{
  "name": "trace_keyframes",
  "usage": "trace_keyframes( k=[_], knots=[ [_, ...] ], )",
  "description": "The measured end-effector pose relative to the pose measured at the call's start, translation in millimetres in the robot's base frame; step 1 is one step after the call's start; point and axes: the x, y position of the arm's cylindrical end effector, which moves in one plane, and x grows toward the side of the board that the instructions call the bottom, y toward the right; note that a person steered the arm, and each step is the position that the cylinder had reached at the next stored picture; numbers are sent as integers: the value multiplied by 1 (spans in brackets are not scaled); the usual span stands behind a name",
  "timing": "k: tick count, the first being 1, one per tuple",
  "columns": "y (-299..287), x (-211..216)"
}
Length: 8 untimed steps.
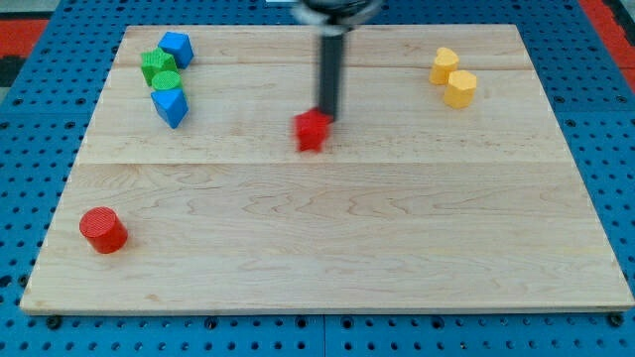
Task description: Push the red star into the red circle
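— One wooden board [327, 238] fills most of the view, pale planks with the grain running left to right, lying on a blue perforated surface [30, 119]. A strip of red shows at the view's top corners.

— How many blocks sit on it?

— Eight that I can count. Two red: the red star [312, 130], blurred, near the middle of the upper half, and the red circle [103, 230], a short cylinder near the view's bottom left. Two yellow blocks [452, 78] touch each other at the view's top right; their shapes are hard to make out. At the top left is a tight cluster: a blue block [177, 48] uppermost, a green block [157, 66] just below and left of it, a second green block [166, 81] under that, and a second blue block [171, 105] lowest.

— And the arm?

— A dark rod [329, 79] comes down nearly upright from the view's top centre, its upper mount blurred. My tip [326, 118] stands at the star's upper right edge, touching it or just beside it; the blur keeps me from telling which. The rod is a plain pusher, with nothing that opens or clamps, and it holds nothing.

— Where is the star relative to the circle?

— Well apart: the circle lies far toward the view's left and lower down, with bare board between them.
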Motion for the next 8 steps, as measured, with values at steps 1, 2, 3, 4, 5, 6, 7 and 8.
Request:
trace_keyframes(
  k=[1,2,3,4,5,6,7,8],
  knots=[
    [-104,63],
    [-66,77],
    [-89,118],
    [-126,115],
    [-83,94],
    [19,74],
    [74,69],
    [117,69]
  ],
)
